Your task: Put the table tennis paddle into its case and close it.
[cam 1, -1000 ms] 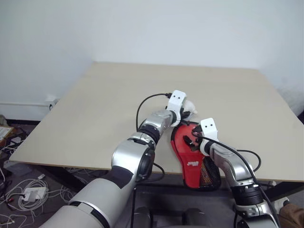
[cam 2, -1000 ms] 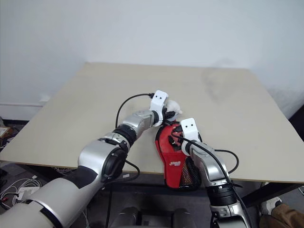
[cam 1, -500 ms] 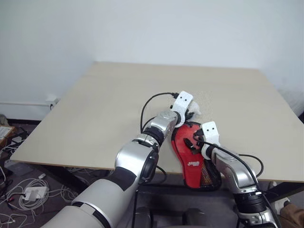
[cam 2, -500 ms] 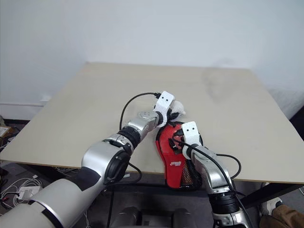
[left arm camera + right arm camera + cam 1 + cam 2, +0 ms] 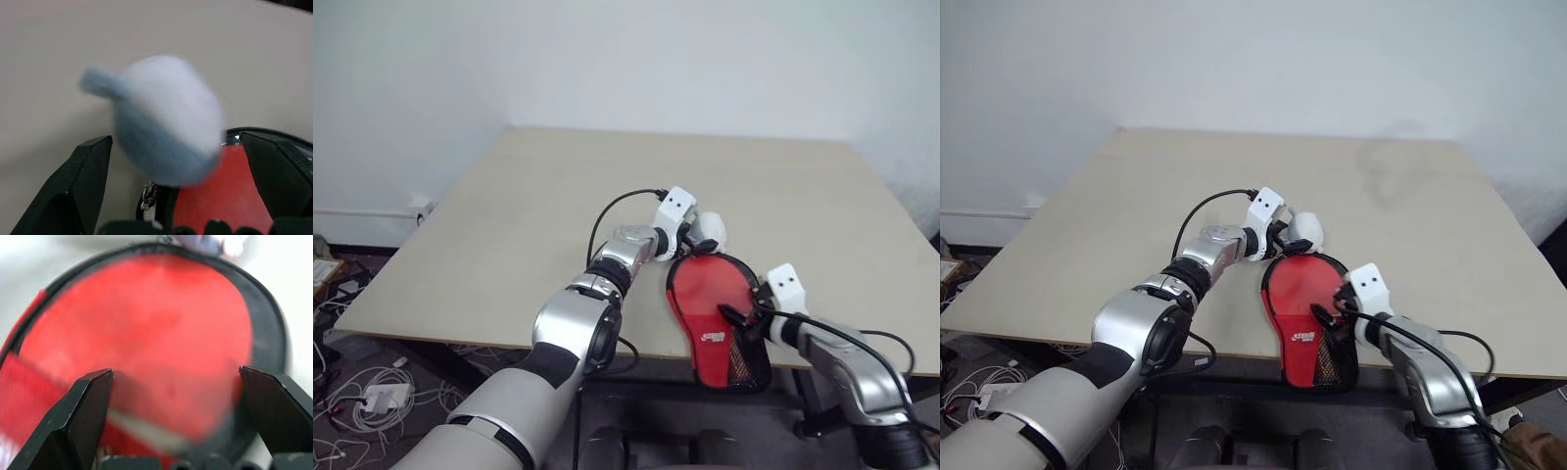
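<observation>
Red case at the near desk edge, both grippers spread and empty.

Nearest, the right gripper (image 5: 1332,311) hangs over the case's right side with its fingers spread wide, holding nothing. The case (image 5: 715,315) lies flat on the desk (image 5: 529,215), red side up, its narrow mesh end at the near edge and its round end pointing away; the paddle itself cannot be made out. Just past the round end, the left gripper (image 5: 1285,238) stands wide open around a whitish soft ball (image 5: 166,117).
</observation>
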Action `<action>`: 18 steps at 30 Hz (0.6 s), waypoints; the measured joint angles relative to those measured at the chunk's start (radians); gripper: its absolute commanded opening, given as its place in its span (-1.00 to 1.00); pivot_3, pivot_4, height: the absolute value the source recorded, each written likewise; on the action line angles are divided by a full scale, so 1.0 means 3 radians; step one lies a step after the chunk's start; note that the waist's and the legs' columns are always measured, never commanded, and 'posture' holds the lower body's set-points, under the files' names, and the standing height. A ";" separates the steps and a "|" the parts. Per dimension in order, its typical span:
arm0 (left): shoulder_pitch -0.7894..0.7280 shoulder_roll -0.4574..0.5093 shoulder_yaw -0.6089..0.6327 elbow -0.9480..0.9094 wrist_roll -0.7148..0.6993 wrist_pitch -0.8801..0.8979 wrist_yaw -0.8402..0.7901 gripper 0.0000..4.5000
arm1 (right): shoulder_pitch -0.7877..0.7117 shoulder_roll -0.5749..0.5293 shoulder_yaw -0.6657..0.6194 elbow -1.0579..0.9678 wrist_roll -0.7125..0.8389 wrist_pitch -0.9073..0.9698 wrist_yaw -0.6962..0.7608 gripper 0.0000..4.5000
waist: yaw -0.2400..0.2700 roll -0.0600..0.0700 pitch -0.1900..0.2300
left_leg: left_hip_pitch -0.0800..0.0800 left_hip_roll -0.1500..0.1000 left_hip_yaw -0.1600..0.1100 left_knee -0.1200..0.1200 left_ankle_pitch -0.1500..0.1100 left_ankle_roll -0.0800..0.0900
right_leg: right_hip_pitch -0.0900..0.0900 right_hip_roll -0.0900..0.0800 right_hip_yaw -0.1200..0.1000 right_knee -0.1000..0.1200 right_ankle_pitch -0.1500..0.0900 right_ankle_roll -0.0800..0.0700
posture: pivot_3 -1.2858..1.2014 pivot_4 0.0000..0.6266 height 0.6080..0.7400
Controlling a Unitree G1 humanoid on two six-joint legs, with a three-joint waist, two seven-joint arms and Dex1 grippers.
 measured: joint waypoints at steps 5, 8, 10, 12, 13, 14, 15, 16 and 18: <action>0.0003 0.0090 0.0140 -0.0089 -0.0222 0.0173 -0.0560 0.99 | 0.0042 -0.0099 -0.0196 -0.0213 0.0215 0.0007 0.0118 1.00 | -0.0011 0.0000 0.0001 | 0.0002 0.0000 0.0001 -0.0001 0.0000 0.0000 | -0.0001 0.0000 0.0000 0.0000 0.0000 0.0000 | 0.03 -1.00 1.00; 0.0031 0.0171 0.0133 -0.0140 -0.0268 0.0271 -0.0859 0.99 | -0.0081 -0.0068 -0.0310 -0.0206 0.0290 0.0009 0.0064 1.00 | -0.0008 0.0001 0.0001 | 0.0002 0.0000 0.0002 -0.0001 0.0000 0.0000 | 0.0000 0.0000 0.0002 0.0000 0.0000 0.0000 | 0.03 -1.00 1.00; 0.0083 0.0242 0.0053 -0.0228 -0.0263 0.0323 -0.1134 0.99 | -0.0283 0.0047 -0.0462 -0.0131 0.0323 0.0019 -0.0089 1.00 | -0.0011 0.0001 0.0002 | 0.0001 0.0000 0.0002 -0.0001 0.0000 0.0000 | -0.0001 0.0000 0.0002 0.0001 0.0000 -0.0001 | 0.03 -1.00 1.00; 0.0180 0.0295 -0.0104 -0.0377 -0.0231 0.0412 -0.1508 0.99 | -0.0551 0.0110 -0.0685 0.0016 0.0345 0.0033 -0.0300 1.00 | -0.0008 0.0003 0.0002 | 0.0001 0.0000 0.0002 -0.0002 0.0000 0.0000 | 0.0000 0.0000 0.0002 0.0000 0.0000 -0.0001 | 0.03 -1.00 1.00; 0.0222 0.0306 -0.0156 -0.0426 -0.0216 0.0440 -0.1622 0.99 | -0.0626 0.0113 -0.0753 0.0058 0.0347 0.0040 -0.0357 1.00 | 0.0001 0.0003 0.0002 | 0.0001 0.0000 0.0002 -0.0002 0.0001 0.0000 | 0.0000 0.0000 0.0002 0.0000 0.0000 -0.0001 | 0.03 -1.00 1.00; 0.0295 0.0319 -0.0238 -0.0512 -0.0180 0.0469 -0.1728 0.99 | -0.0719 0.0119 -0.0807 0.0119 0.0355 0.0055 -0.0409 1.00 | 0.0002 0.0003 0.0002 | 0.0001 0.0000 0.0001 -0.0002 0.0001 0.0000 | 0.0001 0.0000 0.0002 0.0000 0.0001 -0.0002 | 0.03 -1.00 1.00; 0.0388 0.0308 -0.0313 -0.0607 -0.0161 0.0496 -0.1792 0.99 | -0.0810 0.0122 -0.0859 0.0196 0.0375 0.0066 -0.0450 1.00 | 0.0001 0.0003 0.0001 | 0.0001 0.0000 0.0002 -0.0003 0.0001 0.0000 | 0.0001 0.0000 0.0002 0.0000 0.0001 -0.0002 | 0.03 -1.00 1.00; 0.0474 0.0285 -0.0379 -0.0675 -0.0147 0.0533 -0.1816 0.99 | -0.0885 0.0123 -0.0901 0.0267 0.0392 0.0074 -0.0479 1.00 | 0.0002 0.0003 0.0001 | 0.0001 0.0000 0.0001 -0.0003 0.0001 0.0000 | 0.0001 0.0000 0.0003 0.0000 0.0002 -0.0004 | 0.03 -1.00 1.00; 0.0653 0.0202 -0.0509 -0.0789 -0.0107 0.0596 -0.1813 0.99 | -0.1052 0.0124 -0.0948 0.0421 0.0428 0.0089 -0.0512 1.00 | 0.0006 0.0004 0.0002 | 0.0001 0.0000 0.0001 -0.0001 0.0001 0.0000 | 0.0002 0.0000 0.0003 0.0001 0.0005 -0.0008 | 0.03 -1.00 1.00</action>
